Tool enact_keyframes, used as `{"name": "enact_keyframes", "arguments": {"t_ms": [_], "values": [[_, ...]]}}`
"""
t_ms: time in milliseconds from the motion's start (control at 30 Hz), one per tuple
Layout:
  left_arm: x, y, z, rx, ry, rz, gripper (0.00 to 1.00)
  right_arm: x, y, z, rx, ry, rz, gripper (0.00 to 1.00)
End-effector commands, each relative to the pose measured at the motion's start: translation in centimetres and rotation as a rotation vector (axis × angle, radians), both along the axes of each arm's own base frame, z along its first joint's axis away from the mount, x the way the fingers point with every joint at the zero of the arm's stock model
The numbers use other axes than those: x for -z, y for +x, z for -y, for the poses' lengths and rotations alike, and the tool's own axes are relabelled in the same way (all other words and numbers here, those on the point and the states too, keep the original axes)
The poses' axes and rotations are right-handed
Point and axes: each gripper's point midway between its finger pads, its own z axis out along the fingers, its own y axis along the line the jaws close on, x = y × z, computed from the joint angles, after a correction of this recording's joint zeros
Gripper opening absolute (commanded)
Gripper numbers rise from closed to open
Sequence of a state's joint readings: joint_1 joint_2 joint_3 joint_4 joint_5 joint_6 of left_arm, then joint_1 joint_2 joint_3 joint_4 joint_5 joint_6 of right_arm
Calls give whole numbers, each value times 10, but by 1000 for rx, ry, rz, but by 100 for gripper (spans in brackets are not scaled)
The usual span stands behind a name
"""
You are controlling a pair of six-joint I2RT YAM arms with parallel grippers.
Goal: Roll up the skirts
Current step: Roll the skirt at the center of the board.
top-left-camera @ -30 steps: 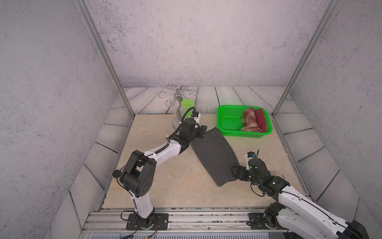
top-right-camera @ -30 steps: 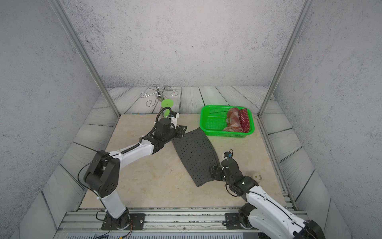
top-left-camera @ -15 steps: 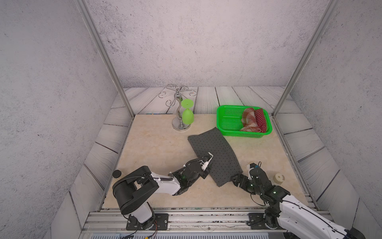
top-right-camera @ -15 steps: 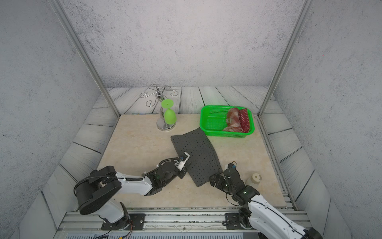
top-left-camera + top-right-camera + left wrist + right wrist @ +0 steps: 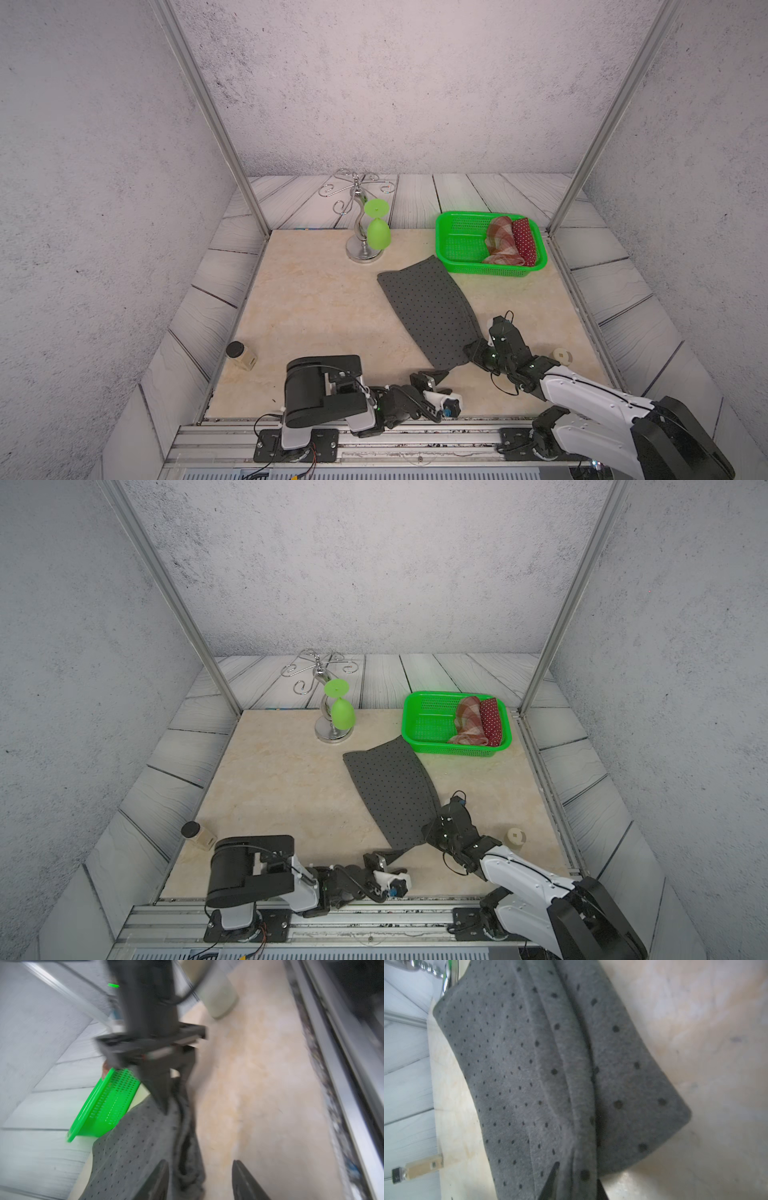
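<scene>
- Two claws work the hem of the dark grey dotted skirt, at the end of it farthest from the green basket.
- Farthest from the basket is the left gripper. Its jaws are parted about halfway, and the skirt's thick hem lies between them unpinched. It looks to be lining up a matching grip.
- On the hem's basket-side corner, the right gripper has its jaws narrowed onto a raised fold of cloth and holds it. This probably anchors the edge so the roll starts evenly.
- The grey skirt lies flat and unrolled on the table, its far corner just beside the basket's near wall.
- Inside the basket, the red-brown plaid skirt and the dark red white-dotted skirt look already rolled. They touch side by side against one end wall, and the other half is bare mesh.
</scene>
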State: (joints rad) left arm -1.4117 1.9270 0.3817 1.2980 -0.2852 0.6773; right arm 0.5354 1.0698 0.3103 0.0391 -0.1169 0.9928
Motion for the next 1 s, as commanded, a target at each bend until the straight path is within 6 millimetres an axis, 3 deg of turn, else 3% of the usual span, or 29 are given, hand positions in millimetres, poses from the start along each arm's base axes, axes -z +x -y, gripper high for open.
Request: {"name": "enact_keyframes", "arguments": {"t_ms": [0, 333, 633, 800, 967], "values": [[-10, -3, 6, 53, 7, 147, 53, -10, 10, -1, -11, -13, 30, 3], [-15, 16, -6, 3, 85, 232, 54, -21, 8, -8, -54, 43, 43, 0], [-2, 37, 10, 27, 127, 182, 51, -30, 1, -9, -63, 82, 54, 0], [15, 38, 14, 65, 170, 142, 50, -29, 1, -8, -60, 80, 49, 0], [45, 37, 5, 72, 243, 85, 49, -25, -1, -6, -55, 73, 36, 3]]}}
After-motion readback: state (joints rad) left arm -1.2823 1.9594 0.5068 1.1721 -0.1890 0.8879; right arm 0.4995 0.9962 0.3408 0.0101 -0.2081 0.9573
